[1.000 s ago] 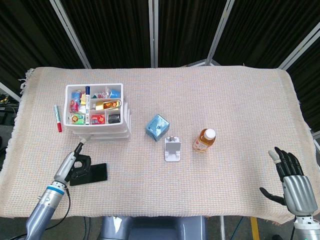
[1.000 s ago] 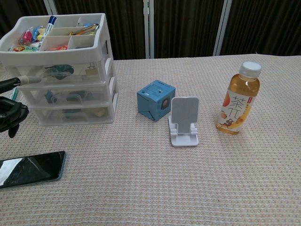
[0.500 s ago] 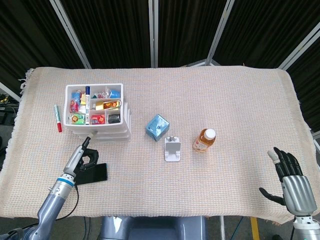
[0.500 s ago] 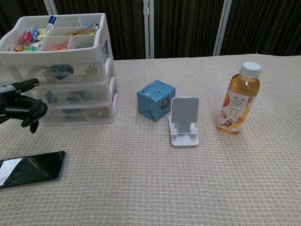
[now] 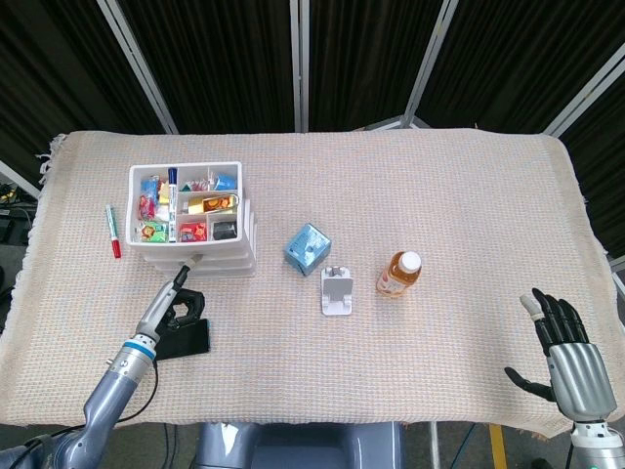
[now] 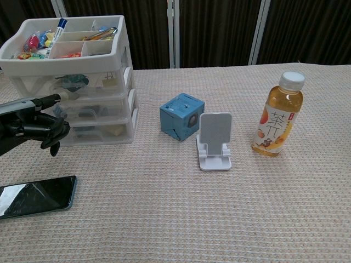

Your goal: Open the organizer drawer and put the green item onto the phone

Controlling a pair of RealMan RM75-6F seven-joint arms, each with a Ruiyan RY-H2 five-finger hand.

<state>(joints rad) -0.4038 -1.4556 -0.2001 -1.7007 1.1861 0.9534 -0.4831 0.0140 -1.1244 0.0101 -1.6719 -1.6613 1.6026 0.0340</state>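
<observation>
Phone (image 6: 35, 195) cut by chest view's left edge; in head view left hand (image 5: 176, 301) partly covers it. Drawer (image 6: 88, 109) contents blurred behind translucent fronts; green item not discernible.

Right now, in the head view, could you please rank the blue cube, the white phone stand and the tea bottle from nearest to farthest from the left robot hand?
From the left robot hand, at the organizer's front:
1. Blue cube, to the organizer's right.
2. White phone stand, just beyond and in front of the cube.
3. Tea bottle, farthest right of the three.

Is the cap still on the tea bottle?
Yes, the tea bottle stands upright with its white cap on top.
</observation>
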